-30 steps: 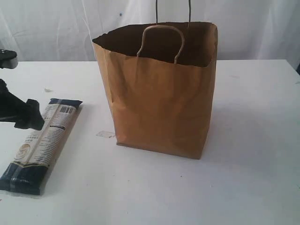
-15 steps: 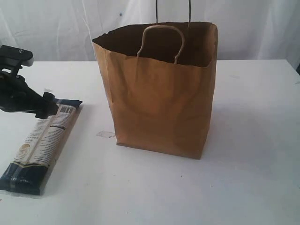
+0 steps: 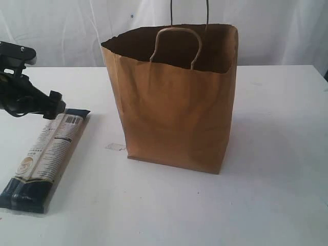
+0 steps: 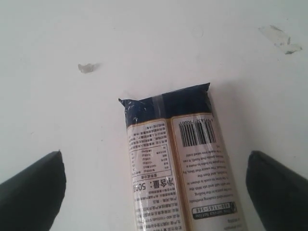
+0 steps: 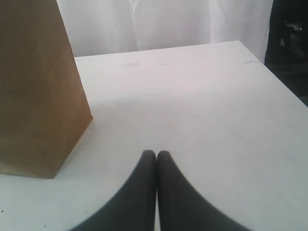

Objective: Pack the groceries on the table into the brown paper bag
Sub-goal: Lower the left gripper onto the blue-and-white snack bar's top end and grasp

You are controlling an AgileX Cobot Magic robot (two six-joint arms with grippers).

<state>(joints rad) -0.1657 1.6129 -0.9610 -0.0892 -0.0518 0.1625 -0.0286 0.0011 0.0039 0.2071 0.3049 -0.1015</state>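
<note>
Left of the brown paper bag, the left hand gaped empty over the long white-and-navy packet; the right hand was closed, empty.

The brown paper bag is matt, creased kraft paper with twisted paper-cord handles. Beside the bag, the long white-and-navy packet is glossy plastic film. The table under the bag is smooth matt white; behind the bag hangs wrinkled white cloth.

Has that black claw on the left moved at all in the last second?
Yes. The left gripper has slid along the long white-and-navy packet, which lay still, from partway down it to its far navy end, toward the brown paper bag.
</note>
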